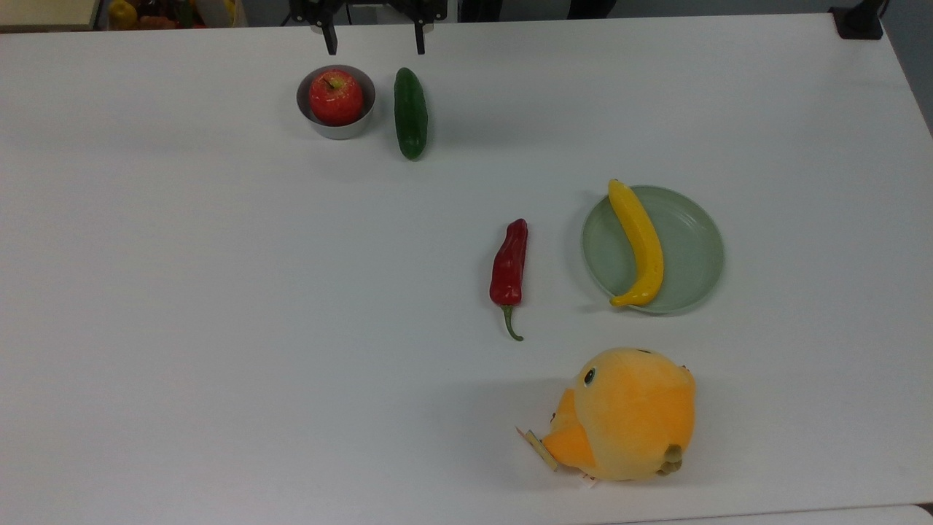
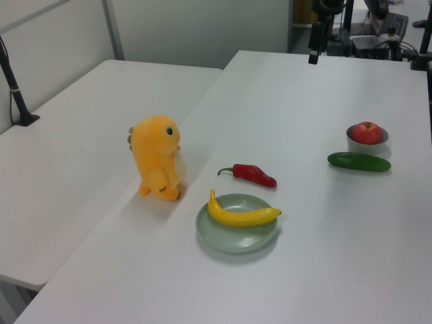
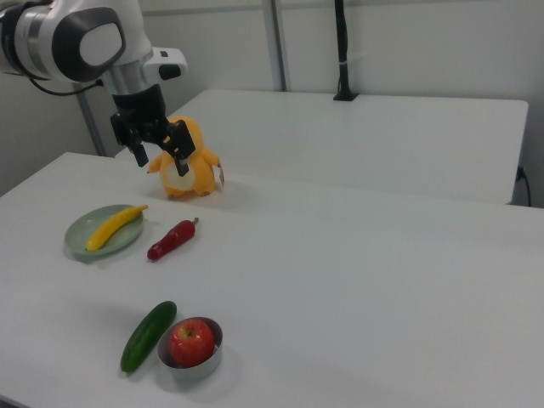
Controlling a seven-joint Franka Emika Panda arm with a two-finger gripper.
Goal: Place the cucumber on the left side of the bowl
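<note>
The claw point(image 3: 158, 150) hangs spread and empty, well above the tabletop point(image 1: 219, 292). The cucumber point(image 1: 410, 113) lies just beside the bowl point(image 1: 336, 124), on the top view's right. A good grasp would likely straddle its middle, fingers across its width.

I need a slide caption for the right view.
Open end effector raised above table; cucumber beside bowl holding apple.

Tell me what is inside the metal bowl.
A red apple sits inside the bowl, filling most of it. The bowl's floor beneath the apple is covered.
</note>
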